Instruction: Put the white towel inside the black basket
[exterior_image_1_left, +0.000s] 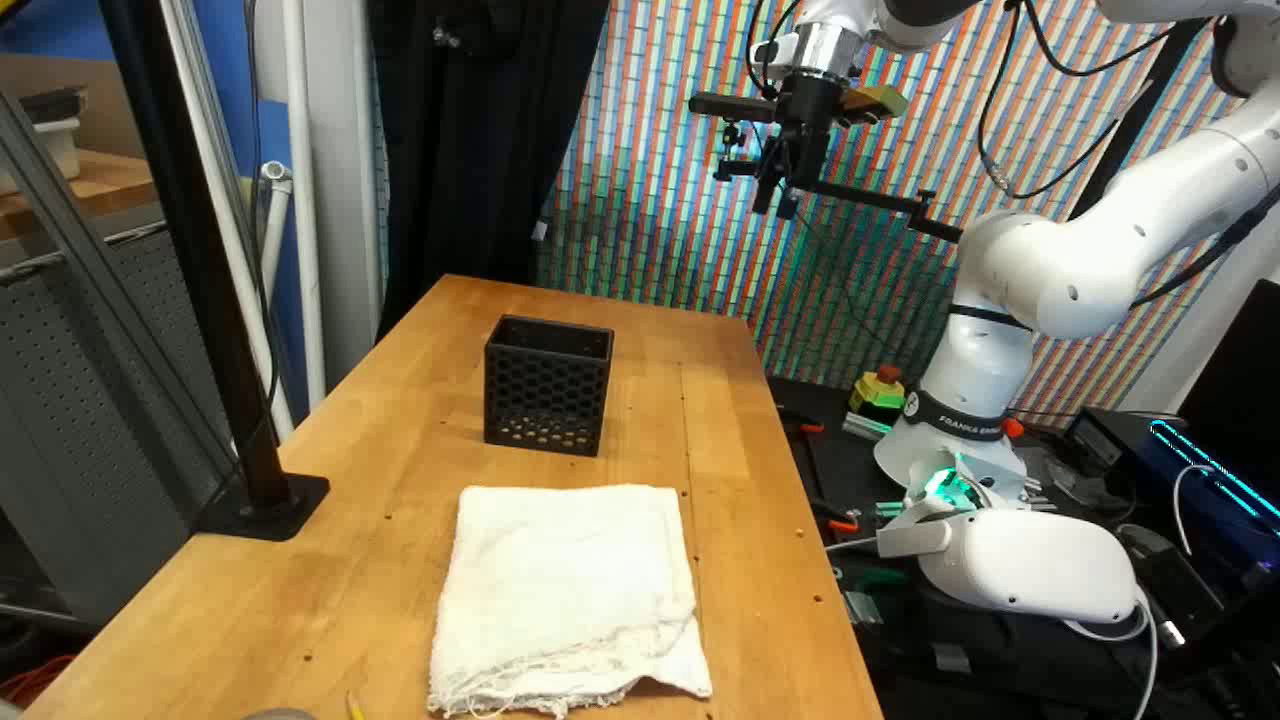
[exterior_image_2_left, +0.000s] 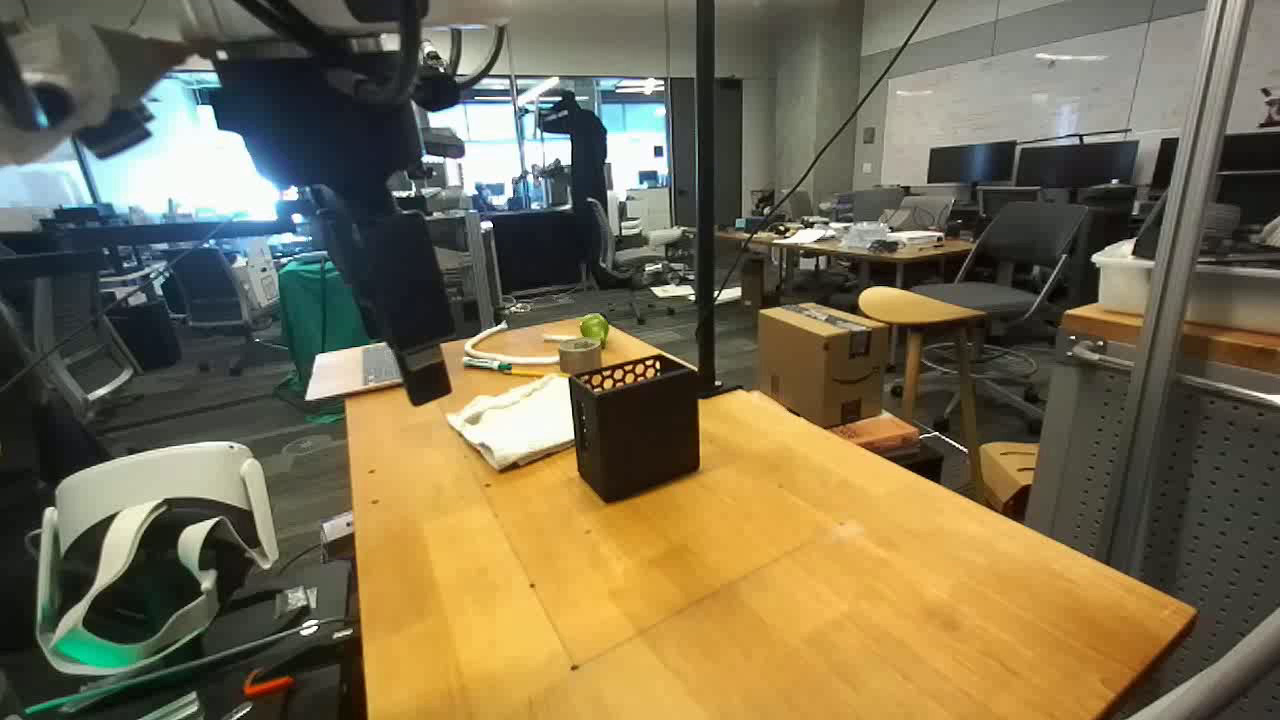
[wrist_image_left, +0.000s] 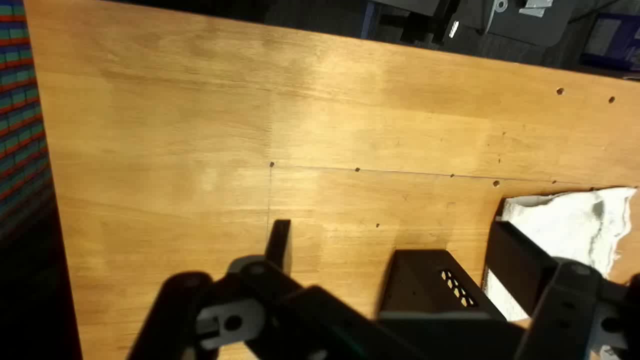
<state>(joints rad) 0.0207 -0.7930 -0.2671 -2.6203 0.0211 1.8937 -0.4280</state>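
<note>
The white towel (exterior_image_1_left: 570, 585) lies folded flat on the wooden table, with a frayed edge. It also shows in an exterior view (exterior_image_2_left: 520, 422), partly behind the basket, and at the right of the wrist view (wrist_image_left: 575, 225), partly covered by a finger. The black basket (exterior_image_1_left: 545, 390) stands upright with its opening up, apart from the towel. It also shows in an exterior view (exterior_image_2_left: 640, 435) and between my fingers in the wrist view (wrist_image_left: 425, 280). My gripper (exterior_image_1_left: 776, 205) is high above the table. In the wrist view, its fingers (wrist_image_left: 392, 225) are wide apart with nothing held.
A black pole on a base plate (exterior_image_1_left: 265, 505) stands at the table's edge. A tape roll (exterior_image_2_left: 580, 355), a green round object (exterior_image_2_left: 594, 327), a white tube and a laptop (exterior_image_2_left: 355, 370) lie beyond the towel. A white headset (exterior_image_1_left: 1030, 565) sits beside the table.
</note>
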